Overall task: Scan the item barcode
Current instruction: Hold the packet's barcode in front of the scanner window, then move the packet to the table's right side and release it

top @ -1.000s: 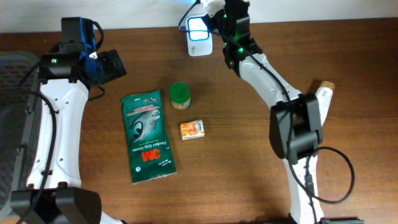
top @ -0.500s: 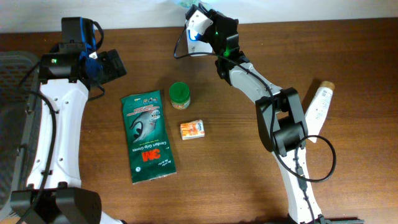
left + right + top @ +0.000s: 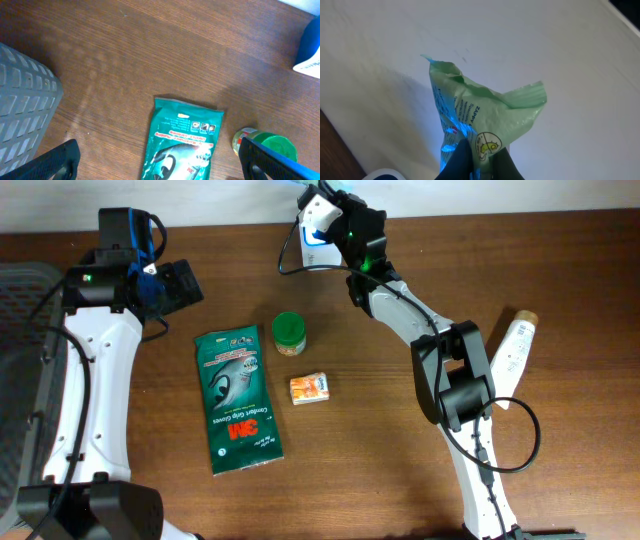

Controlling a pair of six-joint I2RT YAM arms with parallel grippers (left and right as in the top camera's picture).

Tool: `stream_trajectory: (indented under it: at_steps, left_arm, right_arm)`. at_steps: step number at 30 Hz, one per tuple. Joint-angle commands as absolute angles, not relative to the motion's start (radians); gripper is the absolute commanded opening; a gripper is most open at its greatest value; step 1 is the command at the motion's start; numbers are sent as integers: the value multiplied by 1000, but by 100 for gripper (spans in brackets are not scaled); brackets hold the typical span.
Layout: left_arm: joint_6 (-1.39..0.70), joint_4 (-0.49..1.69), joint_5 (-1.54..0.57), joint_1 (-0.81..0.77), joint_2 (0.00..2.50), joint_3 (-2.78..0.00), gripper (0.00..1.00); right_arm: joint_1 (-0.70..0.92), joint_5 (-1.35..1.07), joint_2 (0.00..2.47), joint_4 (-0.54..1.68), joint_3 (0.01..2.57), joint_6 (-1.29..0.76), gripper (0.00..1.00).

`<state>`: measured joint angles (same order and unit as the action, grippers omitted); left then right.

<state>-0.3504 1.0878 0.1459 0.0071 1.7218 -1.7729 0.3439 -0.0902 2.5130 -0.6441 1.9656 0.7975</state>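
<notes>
At 12 o'clock on the bench (image 3: 400,430), right fingers (image 3: 457,162) pinch the pouch (image 3: 485,115) above the scanner (image 3: 309,50); blue light apparently strikes it. Scan underway, unconfirmed. Left fingers (image 3: 55,162) spread, empty.

- The 3M glove packet (image 3: 238,400) is lying flat left of centre on the table (image 3: 370,460), taking up a long strip.
- The green-lidded jar (image 3: 289,333) is standing just beside its top corner, with the small orange box (image 3: 309,388) near below; only a narrow lane is running between them.
- The right arm (image 3: 400,300) is stretching diagonally to the back edge, barring the way to the white bottle (image 3: 512,350).
- Back there, the green bag (image 3: 485,125), pinched in the right gripper (image 3: 480,157), is hanging near the blue-and-white scanner (image 3: 310,47).
- The grey basket (image 3: 20,330) is crowding the left edge.
- Bare wood is lying open front centre, between packet and arm.
</notes>
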Motion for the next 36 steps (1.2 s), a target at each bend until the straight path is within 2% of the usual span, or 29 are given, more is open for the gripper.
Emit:
stream_trajectory:
  at_steps: [1,5,9,14,18,24,29,32,36]
  left_arm:
    - [-335,1086,143,10,1719,-1783,99]
    - [-335,1087,143,10,1719,-1783,99]
    - [-335,1086,142,10,1719,-1783,99]
    - [-335,1087,142,10,1719,-1783,99]
    - [-335,1086,143,10,1719,-1783,99]
    - [-335,1087,143,10,1719,-1783,99]
    - [-335,1086,143,10,1719,-1783,100]
    - [-335,1086,143,10,1719,-1783,99]
    - [-335,1086,143,10,1719,-1783,99]
  right_arm:
    - [354,-120,2513,-675,1982,797,4]
    - [354,-121,2512,-694,1982,780,4]
    - [354,-121,2490,-765,1982,629,4]
    - [354,-130,2411,-722,1982,465,4]
    - [354,-195,2309,-426,1982,429,4]
    - [353,-164,2148,46,1982,425,4]
    - [346,-127,1990,461,1982,232,4]
    - [314,-128,1905,770,1982,37,4]
    - [258,-128,1900,1085,1978,-88,4]
